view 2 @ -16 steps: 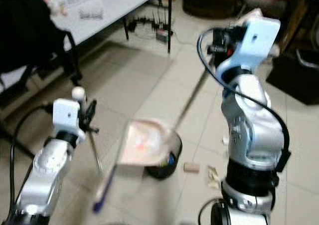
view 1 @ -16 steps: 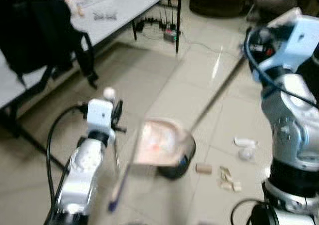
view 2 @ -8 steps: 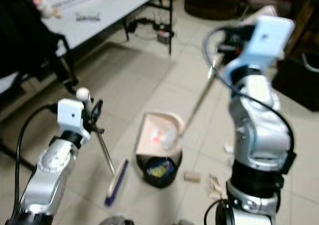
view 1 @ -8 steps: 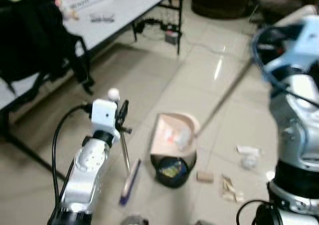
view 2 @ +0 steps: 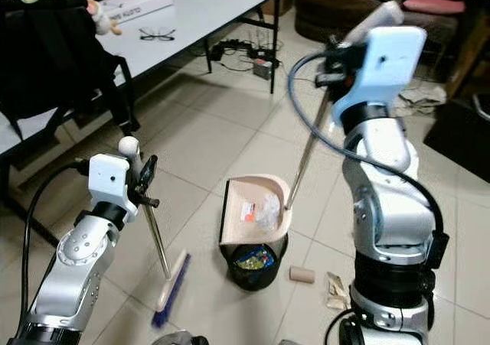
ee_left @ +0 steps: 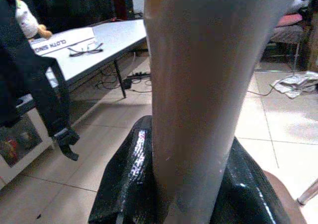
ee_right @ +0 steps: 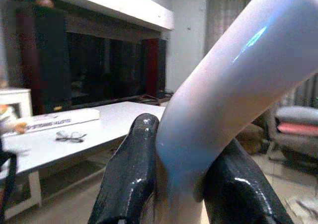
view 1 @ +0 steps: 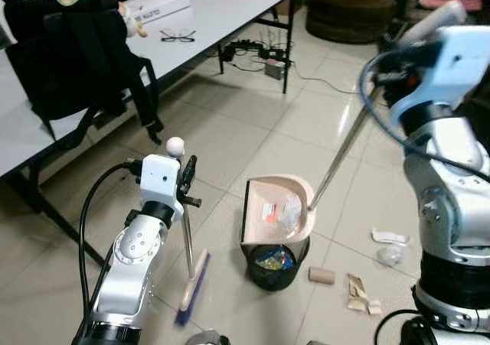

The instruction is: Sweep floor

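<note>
Dumping step: right gripper (view 2: pixel 331 63) clenched on dustpan (view 2: pixel 256 211) handle, pan tipped over bin (view 2: pixel 255 261). Left gripper (view 1: pixel 184 186) grasps broom (view 1: pixel 191 280), head on floor. Next probably: empty pan into bin.

The dustpan (view 1: pixel 277 209) is pale beige, with a bit of red and white litter inside, and its long handle (view 1: pixel 342 155) is silver-grey. The small bin (view 1: pixel 274 263) under it is black. The broom head (view 2: pixel 170 289) is cream with blue bristles. The floor tiles (view 1: pixel 230 142) are light beige, the table (view 1: pixel 222 1) is white, and the backpack (view 1: pixel 73 58) is black.
</note>
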### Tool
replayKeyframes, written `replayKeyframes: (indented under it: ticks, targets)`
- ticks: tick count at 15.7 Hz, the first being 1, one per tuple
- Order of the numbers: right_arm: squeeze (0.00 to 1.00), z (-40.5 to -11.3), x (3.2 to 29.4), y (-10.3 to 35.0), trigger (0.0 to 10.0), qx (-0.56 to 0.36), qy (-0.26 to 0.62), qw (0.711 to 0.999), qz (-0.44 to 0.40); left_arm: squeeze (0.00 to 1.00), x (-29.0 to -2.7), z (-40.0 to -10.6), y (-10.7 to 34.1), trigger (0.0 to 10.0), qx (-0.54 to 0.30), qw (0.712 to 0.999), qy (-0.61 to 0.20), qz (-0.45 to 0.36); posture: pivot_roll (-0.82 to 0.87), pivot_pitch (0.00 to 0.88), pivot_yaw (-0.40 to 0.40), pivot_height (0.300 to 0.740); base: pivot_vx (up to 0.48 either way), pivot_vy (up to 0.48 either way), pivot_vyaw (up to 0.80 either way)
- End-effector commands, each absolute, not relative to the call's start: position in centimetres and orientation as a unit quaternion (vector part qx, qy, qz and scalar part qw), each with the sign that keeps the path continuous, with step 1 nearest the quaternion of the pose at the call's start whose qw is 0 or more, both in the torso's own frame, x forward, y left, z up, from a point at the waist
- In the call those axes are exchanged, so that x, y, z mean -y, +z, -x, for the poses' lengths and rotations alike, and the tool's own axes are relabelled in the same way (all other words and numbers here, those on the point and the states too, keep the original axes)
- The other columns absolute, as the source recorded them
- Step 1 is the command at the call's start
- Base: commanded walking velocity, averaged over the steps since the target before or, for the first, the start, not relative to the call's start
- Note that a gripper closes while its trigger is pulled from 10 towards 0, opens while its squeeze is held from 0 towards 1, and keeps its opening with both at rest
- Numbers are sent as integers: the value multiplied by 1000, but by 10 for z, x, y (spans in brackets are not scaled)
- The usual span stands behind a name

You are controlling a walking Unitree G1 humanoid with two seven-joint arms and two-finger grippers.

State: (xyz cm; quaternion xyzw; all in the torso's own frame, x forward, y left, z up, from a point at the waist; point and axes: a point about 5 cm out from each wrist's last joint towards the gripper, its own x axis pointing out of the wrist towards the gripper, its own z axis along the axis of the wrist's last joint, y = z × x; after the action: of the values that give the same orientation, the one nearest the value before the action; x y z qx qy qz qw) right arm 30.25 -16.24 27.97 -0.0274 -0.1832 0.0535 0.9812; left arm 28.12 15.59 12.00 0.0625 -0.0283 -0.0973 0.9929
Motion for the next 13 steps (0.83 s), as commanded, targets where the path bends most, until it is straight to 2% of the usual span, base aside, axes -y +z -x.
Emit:
replayKeyframes:
  ticks: [1,7,11,13]
  targets:
    - [0,-295,153,291,10000,224,79,970,54,0,-157,-284,126,10000,40,992,-98,-68,-31,51,58,740,0,0,0]
    - [0,-283,115,279,10000,229,201,933,189,0,-156,-282,124,10000,34,992,-102,-70,-32,54,62,740,0,0,0]
    - [0,-275,98,270,10000,234,255,913,218,0,-156,-282,124,10000,34,991,-103,-72,-27,59,65,740,0,0,0]
    - [0,-270,91,270,10000,241,273,908,206,0,-156,-282,124,10000,33,991,-104,-74,-27,61,67,740,0,0,0]
